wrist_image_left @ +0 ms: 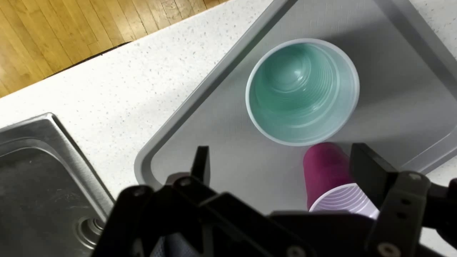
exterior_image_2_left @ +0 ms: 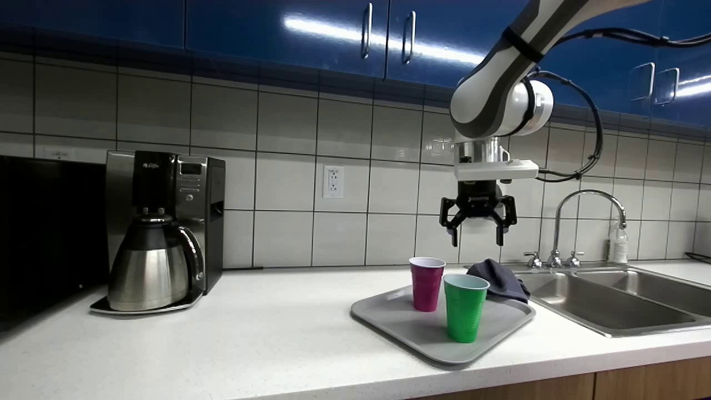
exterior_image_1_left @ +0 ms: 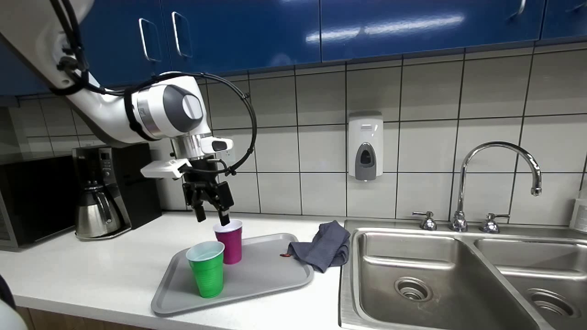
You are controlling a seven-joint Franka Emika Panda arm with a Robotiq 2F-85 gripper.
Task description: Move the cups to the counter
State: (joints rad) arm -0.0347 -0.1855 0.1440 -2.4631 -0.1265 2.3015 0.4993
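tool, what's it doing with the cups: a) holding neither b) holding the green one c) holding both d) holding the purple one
a: in an exterior view the tool is open with wall showing between its jaws, while the green cup and purple cup stand on the tray.

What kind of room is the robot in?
Most likely a kitchen: there's a steel sink, a coffee maker, and blue cupboards above the white counter.
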